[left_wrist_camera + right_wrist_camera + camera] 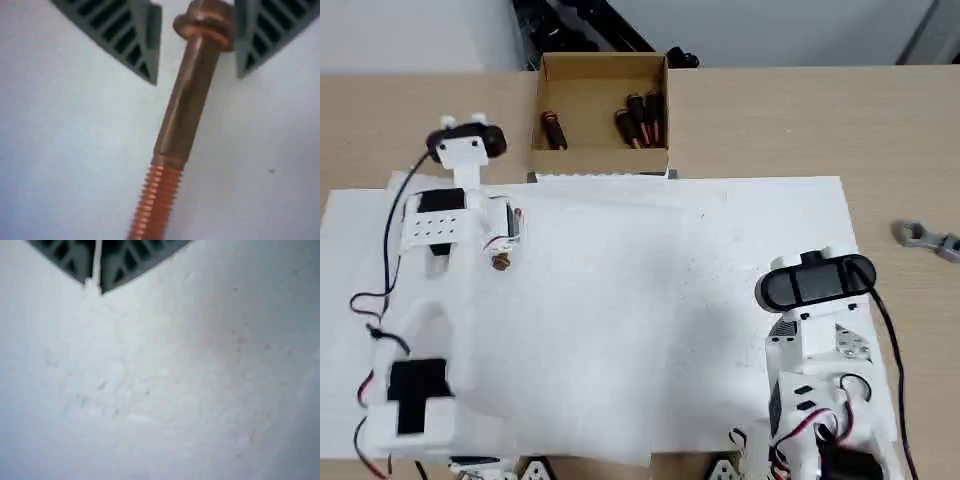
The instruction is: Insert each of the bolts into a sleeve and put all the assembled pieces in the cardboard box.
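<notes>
Between the parted jaws of the left gripper (196, 71), the flanged head of a copper-coloured bolt (182, 115) is observed; the bolt is lying on the white sheet (60, 150). The right gripper (95, 284) is noted closed, with nothing held. Assembled pieces (640, 120) are recorded inside the cardboard box (603, 60).

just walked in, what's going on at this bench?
The left gripper is open around the head of a copper bolt over the white sheet. The right gripper is shut above bare sheet, holding nothing. A few assembled pieces already lie in the cardboard box.
</notes>
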Robot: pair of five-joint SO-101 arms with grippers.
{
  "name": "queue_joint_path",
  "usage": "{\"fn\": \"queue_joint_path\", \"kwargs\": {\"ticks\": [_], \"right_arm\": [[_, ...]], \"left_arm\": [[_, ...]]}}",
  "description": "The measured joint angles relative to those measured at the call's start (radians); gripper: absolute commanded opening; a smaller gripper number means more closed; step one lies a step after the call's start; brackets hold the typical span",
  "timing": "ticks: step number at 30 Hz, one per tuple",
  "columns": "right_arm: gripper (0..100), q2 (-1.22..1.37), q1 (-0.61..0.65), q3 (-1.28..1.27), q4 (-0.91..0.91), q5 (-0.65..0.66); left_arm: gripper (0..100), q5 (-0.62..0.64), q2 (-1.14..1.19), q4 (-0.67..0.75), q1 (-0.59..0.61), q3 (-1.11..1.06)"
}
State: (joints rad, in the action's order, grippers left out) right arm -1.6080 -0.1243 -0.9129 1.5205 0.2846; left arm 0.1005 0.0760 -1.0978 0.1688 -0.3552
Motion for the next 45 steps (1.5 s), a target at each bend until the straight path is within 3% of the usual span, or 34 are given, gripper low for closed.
{"fn": "queue_joint_path", "kwargs": {"ticks": [10, 13, 21, 27, 31, 39, 42, 45], "right_arm": [[0.5, 0.0, 0.0, 0.0, 0.0, 0.0], [0.5, 0.0, 0.0, 0.0, 0.0, 0.0], [0.5, 0.0, 0.0, 0.0, 0.0, 0.0], [0.5, 0.0, 0.0, 0.0, 0.0, 0.0], [0.5, 0.0, 0.0, 0.0, 0.0, 0.0], [0.5, 0.0, 0.0, 0.0, 0.0, 0.0], [0.5, 0.0, 0.0, 0.0, 0.0, 0.0], [0.5, 0.0, 0.0, 0.0, 0.0, 0.0]], "left_arm": [[9, -0.009, 0.158, 0.075, 0.008, 0.038], [1, -0.009, 0.187, 0.074, 0.008, 0.071], [0, -0.035, 0.229, 0.006, 0.003, 0.137], [0, -0.127, 0.176, -0.058, 0.009, 0.124], [0, -0.265, 0.021, -0.181, 0.0, 0.12], [0, -0.686, -0.407, -0.5, -0.075, 0.121], [0, -0.888, -0.451, -0.608, -0.084, 0.121], [0, -1.059, -0.451, -0.623, -0.069, 0.121]]}}
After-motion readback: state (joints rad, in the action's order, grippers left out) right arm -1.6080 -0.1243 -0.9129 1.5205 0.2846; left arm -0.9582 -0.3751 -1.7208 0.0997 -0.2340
